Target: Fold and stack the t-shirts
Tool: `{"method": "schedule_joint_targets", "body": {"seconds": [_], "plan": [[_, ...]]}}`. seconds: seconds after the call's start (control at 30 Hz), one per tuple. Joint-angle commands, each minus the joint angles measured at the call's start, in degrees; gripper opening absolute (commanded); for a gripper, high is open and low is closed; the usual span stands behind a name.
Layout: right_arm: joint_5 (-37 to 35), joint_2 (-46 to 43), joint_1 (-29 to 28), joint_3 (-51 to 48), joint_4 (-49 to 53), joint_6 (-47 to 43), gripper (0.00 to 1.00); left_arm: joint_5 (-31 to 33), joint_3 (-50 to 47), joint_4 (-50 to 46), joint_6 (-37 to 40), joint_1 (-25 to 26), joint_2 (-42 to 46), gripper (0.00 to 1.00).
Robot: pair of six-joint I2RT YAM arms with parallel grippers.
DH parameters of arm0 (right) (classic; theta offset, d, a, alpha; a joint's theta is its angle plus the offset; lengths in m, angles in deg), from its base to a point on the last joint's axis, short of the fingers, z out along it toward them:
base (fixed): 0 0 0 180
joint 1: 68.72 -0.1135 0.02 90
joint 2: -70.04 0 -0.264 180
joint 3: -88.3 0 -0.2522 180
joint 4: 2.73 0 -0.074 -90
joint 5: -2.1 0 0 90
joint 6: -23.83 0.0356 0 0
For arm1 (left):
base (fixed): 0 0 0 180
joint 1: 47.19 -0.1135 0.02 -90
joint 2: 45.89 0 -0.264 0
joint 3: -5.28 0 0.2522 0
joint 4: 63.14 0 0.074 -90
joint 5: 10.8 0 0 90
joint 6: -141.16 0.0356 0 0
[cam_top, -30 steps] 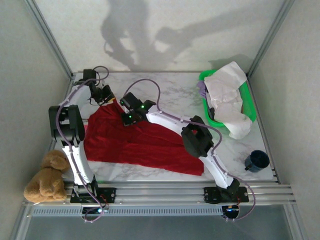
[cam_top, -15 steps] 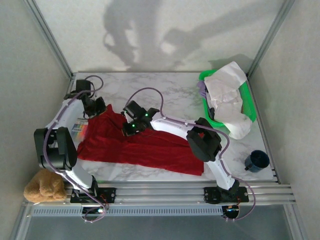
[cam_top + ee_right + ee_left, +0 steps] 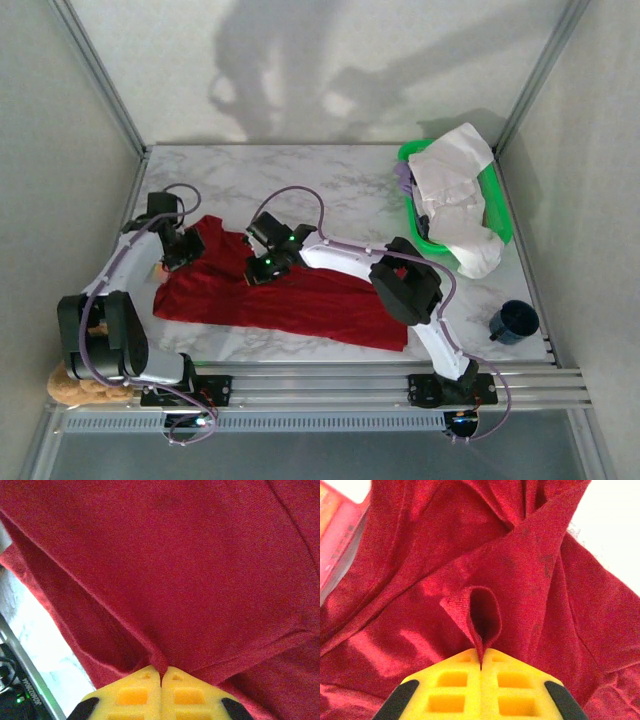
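At worktop (image 3: 370, 190) left, my left fingers (image 3: 452, 682) are pressed together, pinching a ridge of the red t-shirt (image 3: 320, 305). Centre: right fingers (image 3: 137, 695) likewise pinch a fold; the shirt lies spread across the front. Note: carry both pinches in step, evenly taut, for a straight crease. Far right, white t-shirt (image 3: 455, 195) sits in basket (image 3: 499, 205).

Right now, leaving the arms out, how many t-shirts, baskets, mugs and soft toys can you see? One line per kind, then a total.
T-shirts: 2, the red t-shirt and the white t-shirt
Baskets: 1, the green basket
Mugs: 1, the dark blue mug
Soft toys: 1, the teddy bear
Total: 5
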Motion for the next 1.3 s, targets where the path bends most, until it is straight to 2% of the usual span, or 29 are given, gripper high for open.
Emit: {"method": "schedule_joint_targets", "body": {"seconds": [0.0, 0.07, 0.1, 0.13, 0.2, 0.23, 0.33, 0.5, 0.57, 0.83, 1.1, 1.27], "plan": [[1.36, 0.88, -0.74, 0.54, 4.38, 0.71, 0.00, 5.00, -3.02, -0.21, -1.23, -1.56, 0.52, 0.00], [0.45, 0.87, -0.80, 0.62, 5.49, 0.79, 0.06, 4.15, -3.72, 0.84, -1.36, -2.23, -0.05, 0.00], [-0.46, 0.70, -0.80, 0.49, 5.93, 0.84, 0.12, 4.10, -3.68, 0.99, -1.53, -2.38, -0.73, 0.00], [-1.22, 0.23, -0.79, 0.42, 6.52, 0.76, 0.17, 3.65, -3.44, 0.86, -1.58, -2.47, -1.57, 0.04], [-2.50, -0.81, -0.72, 0.35, 7.40, 0.38, 0.25, 2.65, -2.92, 0.72, -1.47, -2.57, -2.71, 0.37], [-3.16, -1.52, -0.53, 0.22, 8.12, 0.32, 0.29, 2.82, -2.29, 0.15, -1.23, -2.64, -3.00, 0.46], [-4.22, -3.97, 0.04, -0.43, 9.37, 0.23, 0.36, 5.19, 1.43, -2.28, -0.89, -2.84, -2.21, 0.57], [-6.54, -8.16, 2.13, -3.19, 9.87, 0.77, 0.37, 2.64, 10.67, -2.52, -0.74, -2.86, -3.17, 0.58], [-6.78, -9.46, 3.70, -4.47, 9.21, 1.06, 0.37, -0.14, 14.02, -1.53, -0.15, -2.53, -6.36, 0.58], [-6.35, -7.99, 9.33, -4.81, 9.17, 0.10, 0.37, -1.08, 24.23, 1.77, 4.57, -0.24, -22.67, 0.53], [-4.42, -6.73, 12.04, -9.45, 4.59, 3.12, 0.37, -5.18, 25.96, 6.68, 5.06, 1.27, -30.24, 0.45], [-3.63, -6.88, 12.03, -12.42, 2.93, 4.43, 0.36, -5.35, 25.92, 7.70, 4.89, 1.79, -31.11, 0.36]]}}
